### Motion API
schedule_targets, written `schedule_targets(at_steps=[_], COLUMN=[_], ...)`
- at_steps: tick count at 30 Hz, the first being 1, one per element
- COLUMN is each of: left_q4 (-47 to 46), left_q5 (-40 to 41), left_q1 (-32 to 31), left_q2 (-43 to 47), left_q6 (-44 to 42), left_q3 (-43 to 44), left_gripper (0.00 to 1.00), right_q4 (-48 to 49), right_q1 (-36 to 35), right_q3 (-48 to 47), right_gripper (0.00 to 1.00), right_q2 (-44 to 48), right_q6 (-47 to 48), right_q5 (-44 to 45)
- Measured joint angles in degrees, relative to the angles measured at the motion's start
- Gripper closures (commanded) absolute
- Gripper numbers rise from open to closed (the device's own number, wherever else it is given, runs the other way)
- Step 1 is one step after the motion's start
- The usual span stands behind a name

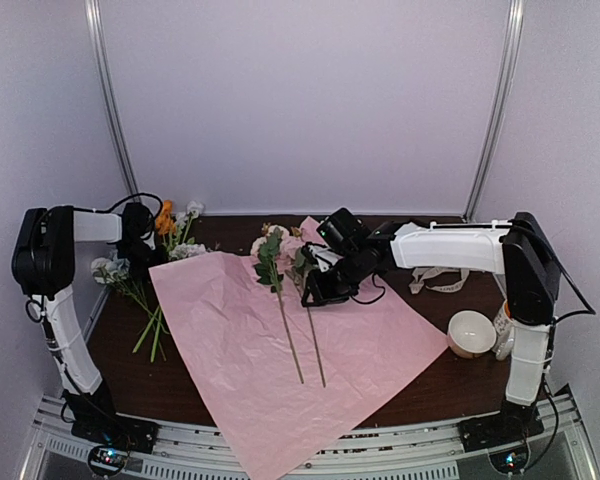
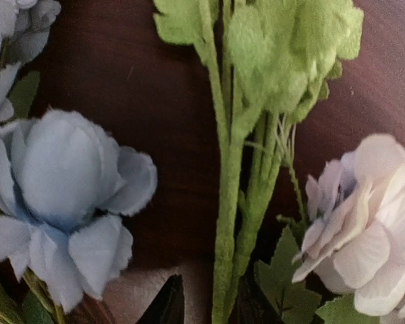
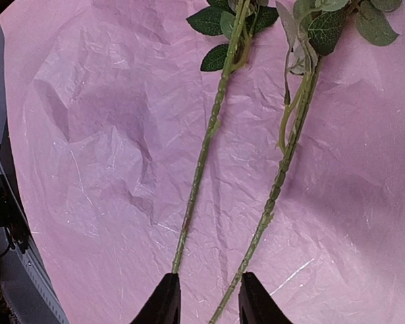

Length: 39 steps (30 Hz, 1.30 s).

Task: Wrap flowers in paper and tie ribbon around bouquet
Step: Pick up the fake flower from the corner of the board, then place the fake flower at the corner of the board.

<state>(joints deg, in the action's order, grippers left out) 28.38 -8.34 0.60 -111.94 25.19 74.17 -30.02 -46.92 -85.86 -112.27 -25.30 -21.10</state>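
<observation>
Pink paper (image 1: 220, 320), ribbon (image 1: 435, 282) partly hidden

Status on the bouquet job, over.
Right hand open above two stems on paper. Left hand among loose flowers, grip unclear. Ribbon idle by right arm. Nothing in the way seen.

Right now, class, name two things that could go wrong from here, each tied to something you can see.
1. The paper overhangs the near edge of the table. A tug could slide it off, along with the two flowers lying loose on it.
2. The ribbon lies close beside the right arm. A sweep of that arm might snag it or drag it away.
</observation>
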Motion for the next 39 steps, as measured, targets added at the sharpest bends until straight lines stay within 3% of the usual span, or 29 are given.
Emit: schedule_targets(at_steps=[8,14,17,27,34,39], left_q4=[7.13,10.21,11.76,13.92,6.99,3.45], left_q5=[5.66,7.98,9.46,14.91,13.75,12.2], left_q1=[-5.57,-5.53,-5.53,-5.16,-3.26,-2.84], left_q2=[0.72,1.01,1.05,7.76,20.26,20.37], left_q6=[-0.87,-1.14,-1.73,-2.71,-1.22,2.82], left_q3=[-0.92,-1.38,-1.38,-3.19,-7.65,-12.07], left_gripper=[0.84,0.85,1.0,1.0,1.0,1.0], right_q4=[-0.42,-1.57,-1.79,-2.12,-2.19,-2.16], right_q1=[0.0,0.0,0.0,0.02,0.2,0.35], right_q3=[-0.02,-0.02,-0.02,-0.02,-0.02,-0.02], right_gripper=[0.69,0.69,0.69,0.7,0.7,0.69], right_q2=[0.04,0.61,1.42,2.12,2.36,2.4], right_q6=[1.2,2.86,3.34,4.66,5.4,5.44], right_q5=[0.2,0.57,0.59,0.57,0.59,0.57])
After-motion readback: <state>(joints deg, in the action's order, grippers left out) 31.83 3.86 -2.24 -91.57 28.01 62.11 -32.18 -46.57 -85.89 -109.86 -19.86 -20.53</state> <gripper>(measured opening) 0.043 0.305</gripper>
